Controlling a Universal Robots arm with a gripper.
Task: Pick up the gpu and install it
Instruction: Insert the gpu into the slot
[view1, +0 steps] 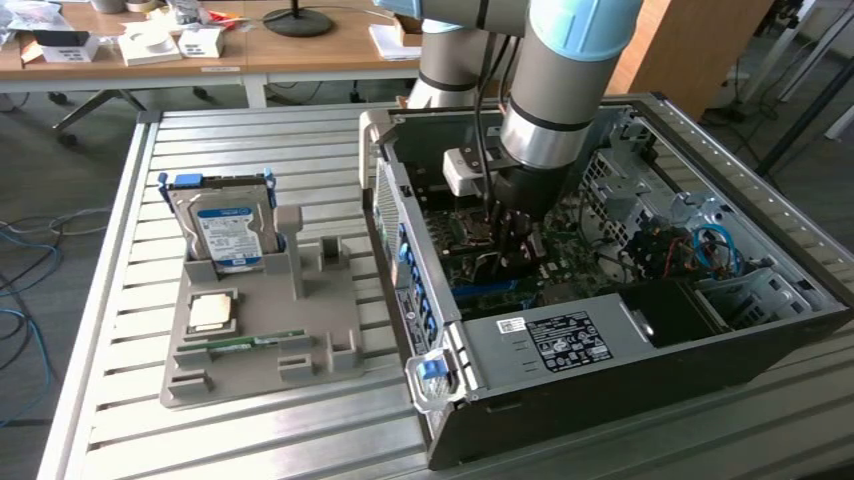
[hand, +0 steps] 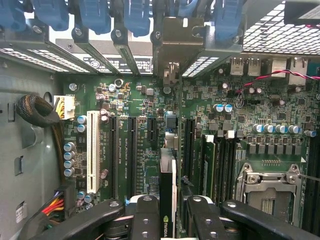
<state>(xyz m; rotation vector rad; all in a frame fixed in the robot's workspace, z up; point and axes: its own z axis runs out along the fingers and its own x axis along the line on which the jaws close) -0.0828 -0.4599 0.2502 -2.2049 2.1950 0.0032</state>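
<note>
In the exterior view my gripper reaches down into the open computer case, over the motherboard. The wrist view shows the gpu edge-on, a slim black card standing upright between my two black fingers, so my gripper is shut on it. The card lies along a long black expansion slot of the green motherboard. Its metal bracket sits among the rear slot openings of the case. I cannot tell whether the card's edge is seated in the slot.
A grey fixture to the exterior view's left of the case holds a hard drive, a processor and a memory stick. Inside the case are the power supply, a white slot, a processor socket and a cable bundle.
</note>
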